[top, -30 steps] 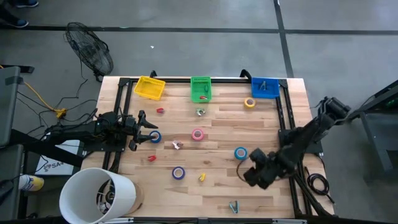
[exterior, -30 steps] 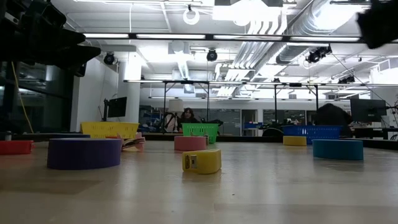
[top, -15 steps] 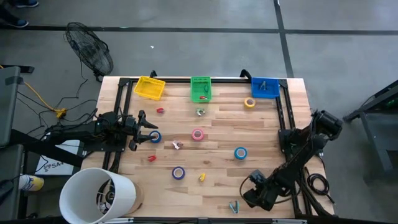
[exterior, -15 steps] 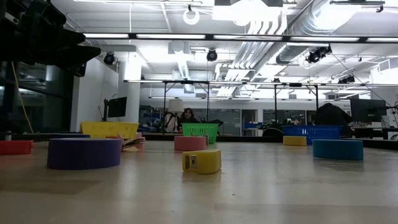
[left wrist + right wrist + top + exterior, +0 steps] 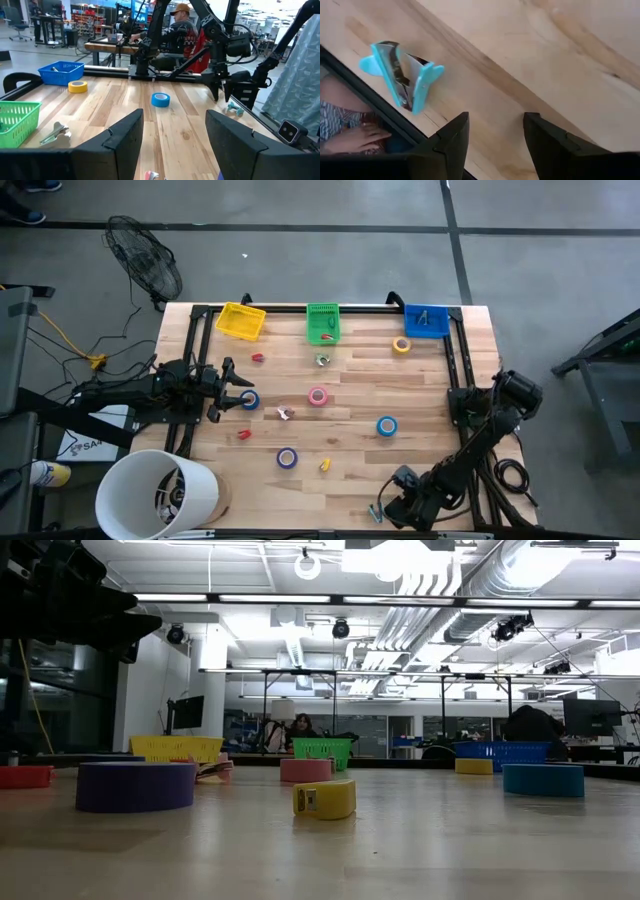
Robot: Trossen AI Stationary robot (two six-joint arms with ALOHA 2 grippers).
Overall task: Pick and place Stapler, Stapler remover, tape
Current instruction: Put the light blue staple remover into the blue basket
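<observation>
Little looks done: the tape rolls (image 5: 317, 396) lie loose on the counter (image 5: 430, 380), while the right gripper (image 5: 492, 132), fingers spread and empty, hovers near the teal staple remover (image 5: 402, 75) at the counter's front edge, and the left gripper (image 5: 232, 385) waits open.

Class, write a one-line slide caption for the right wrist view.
Open right gripper hovers near a teal staple remover lying at the wooden table edge.

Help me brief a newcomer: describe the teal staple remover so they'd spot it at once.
Start at the table's near edge, opposite the three baskets. The right gripper hangs there, open, and the staple remover lies just beside it. It is the only teal, claw-shaped piece; its nearest neighbour is a small yellow stapler.
</observation>
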